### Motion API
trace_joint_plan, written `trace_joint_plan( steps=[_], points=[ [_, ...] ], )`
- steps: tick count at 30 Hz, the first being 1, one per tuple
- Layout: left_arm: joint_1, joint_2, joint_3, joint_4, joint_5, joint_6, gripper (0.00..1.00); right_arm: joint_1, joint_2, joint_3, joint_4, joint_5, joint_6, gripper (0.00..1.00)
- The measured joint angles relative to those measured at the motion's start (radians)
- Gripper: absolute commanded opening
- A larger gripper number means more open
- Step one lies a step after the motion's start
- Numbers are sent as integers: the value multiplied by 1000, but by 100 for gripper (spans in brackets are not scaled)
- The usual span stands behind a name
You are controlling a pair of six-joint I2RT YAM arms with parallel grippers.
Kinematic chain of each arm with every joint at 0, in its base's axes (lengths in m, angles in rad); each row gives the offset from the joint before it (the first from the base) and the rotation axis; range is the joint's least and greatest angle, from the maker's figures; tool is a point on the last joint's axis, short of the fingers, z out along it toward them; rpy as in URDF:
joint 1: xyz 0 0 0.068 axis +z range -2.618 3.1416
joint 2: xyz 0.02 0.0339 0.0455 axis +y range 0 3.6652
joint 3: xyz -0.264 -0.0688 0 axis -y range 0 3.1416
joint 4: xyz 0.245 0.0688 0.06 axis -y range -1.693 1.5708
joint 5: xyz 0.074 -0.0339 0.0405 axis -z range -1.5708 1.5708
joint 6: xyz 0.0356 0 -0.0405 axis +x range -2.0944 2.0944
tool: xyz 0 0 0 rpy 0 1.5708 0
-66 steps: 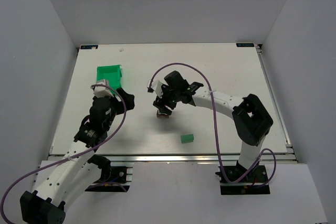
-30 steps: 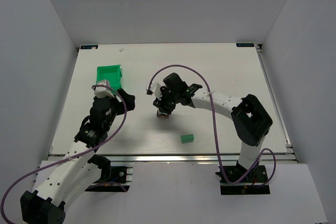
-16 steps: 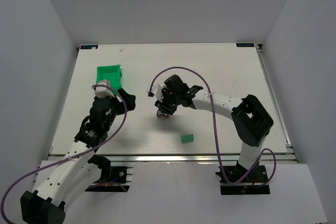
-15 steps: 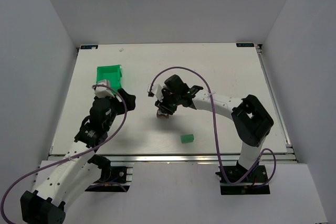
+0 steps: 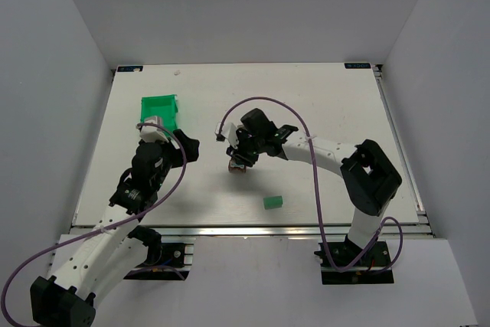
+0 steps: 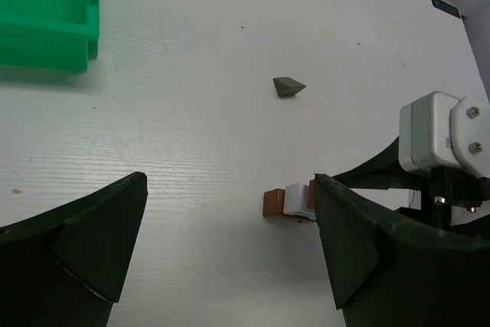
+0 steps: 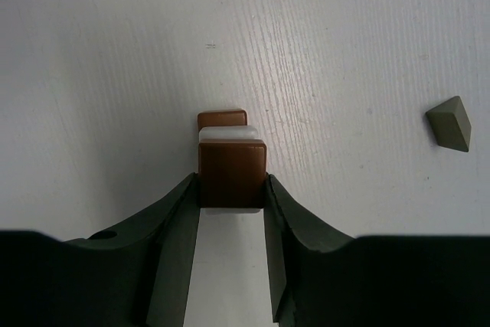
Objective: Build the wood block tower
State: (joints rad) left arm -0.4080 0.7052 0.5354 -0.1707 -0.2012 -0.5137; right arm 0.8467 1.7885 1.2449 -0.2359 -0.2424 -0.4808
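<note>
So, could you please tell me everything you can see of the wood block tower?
The wood block tower is a narrow stack of three small, wooden-looking blocks: brown base, whitish middle, brown top. It stands upright on the white table, near its middle. The right gripper clasps the top block's sides.

White table [image 5: 344,112], green bin [image 5: 159,110], wood block tower [image 6: 287,202], loose green block [image 5: 272,201]; grey wedge [image 6: 288,86]

You can see your right gripper [image 7: 232,183] squeezing the brown block [image 7: 232,162] on top of the wood block tower [image 7: 223,126], with a small grey block [image 7: 449,123] well apart.
</note>
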Motion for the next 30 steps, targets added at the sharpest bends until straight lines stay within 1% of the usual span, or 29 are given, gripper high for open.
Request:
trace_joint_plan(
  steps=[30],
  points=[
    [0, 6, 0, 14, 13, 2, 98, 0, -14, -18, -1, -18, -20, 43]
  ],
)
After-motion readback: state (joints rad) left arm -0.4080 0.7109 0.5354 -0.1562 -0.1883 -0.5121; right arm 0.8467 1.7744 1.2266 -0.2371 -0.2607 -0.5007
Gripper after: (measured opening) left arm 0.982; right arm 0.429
